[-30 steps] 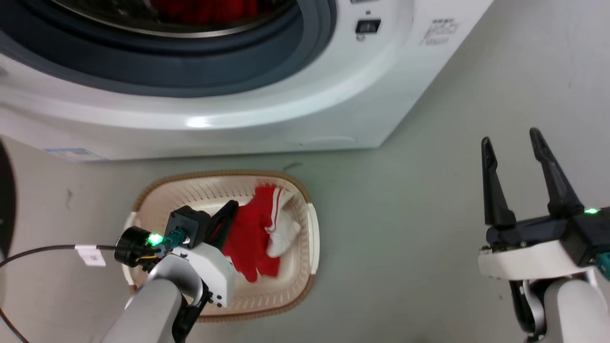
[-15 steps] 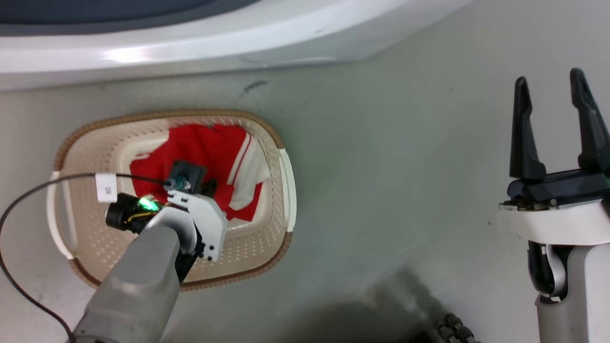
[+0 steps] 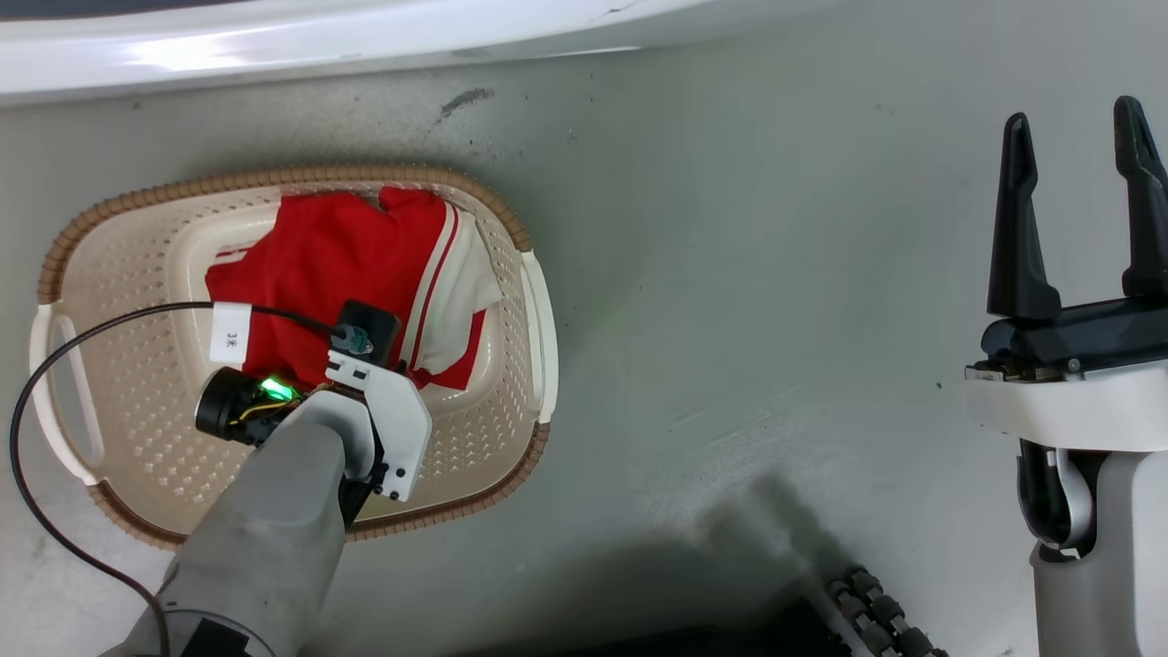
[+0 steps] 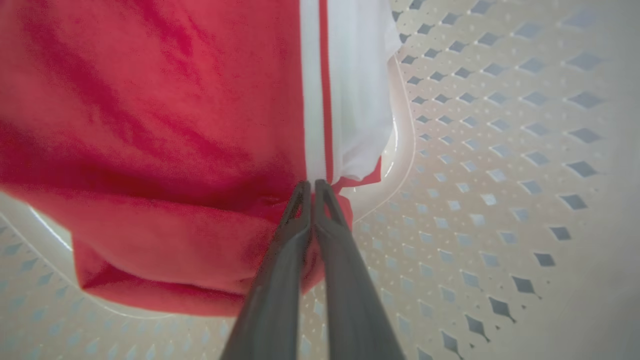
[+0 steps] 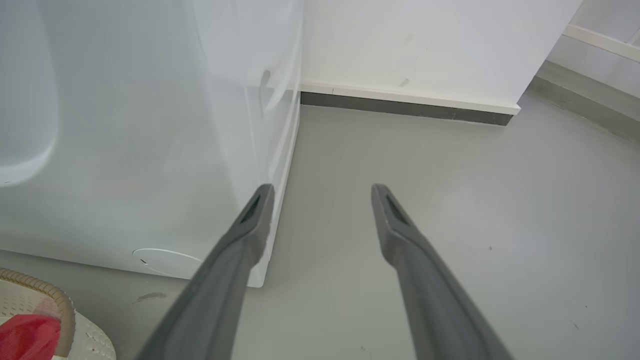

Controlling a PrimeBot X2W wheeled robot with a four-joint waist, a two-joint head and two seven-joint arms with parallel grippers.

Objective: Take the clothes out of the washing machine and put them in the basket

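partway through, by the look of it: one red garment (image 3: 338, 265) with a white panel already down inside the basket (image 3: 274, 175), over the half nearest the washing machine (image 3: 365, 46). not yet released: pinched at a red fold just beside the stripe trim by the left gripper (image 4: 311, 187), fingers pressed together on the cloth, low within the basket walls. probably left to do: opening those fingers, lifting clear of the basket, then reaching into the machine for anything more. more red cloth waits in there.

lying crumpled and roughly flat, long axis along the basket's own length. red bulk toward the basket's left end, white panel and striped edge toward the right handle (image 3: 540, 347). stripes running from the machine-side rim toward the basket's middle.

well apart from the basket, off to its right over bare floor (image 3: 730, 319): the right gripper (image 3: 1072, 114), fingers spread with nothing between them, tips pointing toward the washing machine.
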